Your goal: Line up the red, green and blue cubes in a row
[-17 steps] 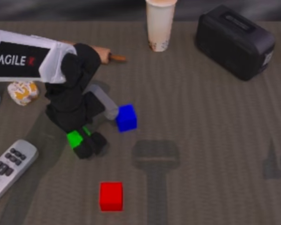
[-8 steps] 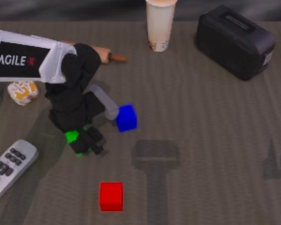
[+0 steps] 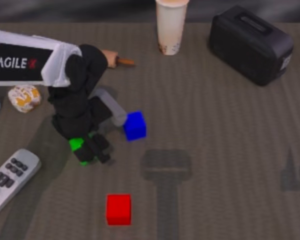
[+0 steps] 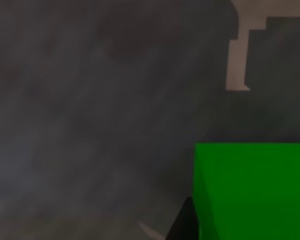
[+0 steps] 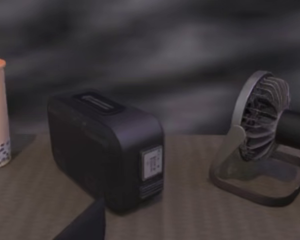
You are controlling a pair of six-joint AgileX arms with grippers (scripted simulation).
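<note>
Jaws of left gripper (image 3: 91, 152) clamp green cube (image 3: 76, 144), edges skewed.

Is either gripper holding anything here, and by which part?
The left gripper grips the green cube by its opposite sides; the right arm is out of view.

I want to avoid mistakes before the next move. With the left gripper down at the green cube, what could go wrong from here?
1. The left gripper covers most of the green cube; an off-centre grip might let it slip or twist.
2. The blue cube sits close beside the arm, so a swing toward it could knock it.
3. The red cube lies apart, nearer the front edge; the row may end up crooked.
</note>
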